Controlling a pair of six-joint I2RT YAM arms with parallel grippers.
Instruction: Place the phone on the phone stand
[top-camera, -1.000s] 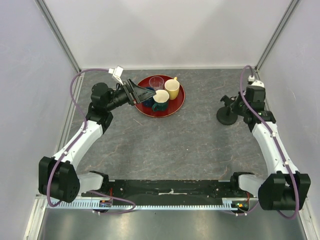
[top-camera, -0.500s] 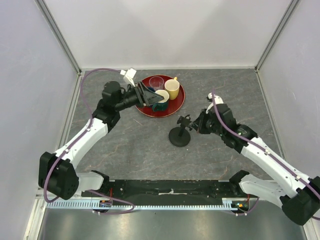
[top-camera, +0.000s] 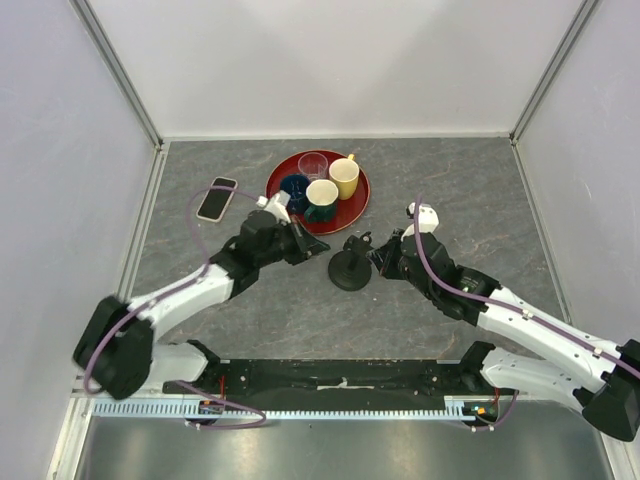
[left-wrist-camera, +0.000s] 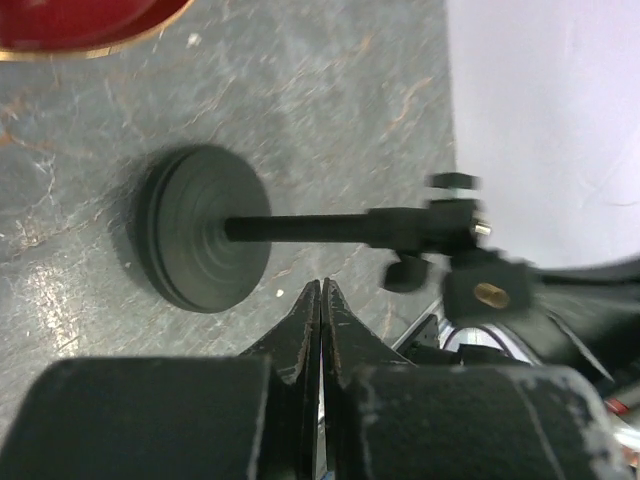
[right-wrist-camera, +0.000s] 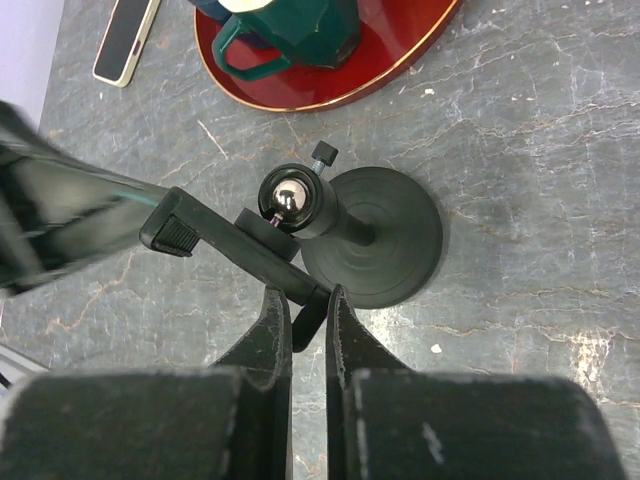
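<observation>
The phone (top-camera: 216, 198) lies flat on the table left of the red tray, its dark screen up; its pale edge also shows in the right wrist view (right-wrist-camera: 125, 40). The black phone stand (top-camera: 350, 270) stands mid-table on its disc base (right-wrist-camera: 385, 240) (left-wrist-camera: 205, 228). My right gripper (top-camera: 376, 256) (right-wrist-camera: 300, 300) is shut on the end of the stand's cradle arm (right-wrist-camera: 235, 245). Just left of the stand is my left gripper (top-camera: 318, 250) (left-wrist-camera: 320, 292), shut with nothing in it, its tips close to the base.
The red round tray (top-camera: 355, 205) behind the stand holds a yellow cup (top-camera: 345, 177), a green cup (top-camera: 321, 200), a blue cup (top-camera: 294, 188) and a clear glass (top-camera: 313, 165). White walls close in the table at the left, back and right.
My right arm has carried the stand from the far right to mid-table. My left gripper left the tray, came toward the stand and shut. The phone has come into view.
</observation>
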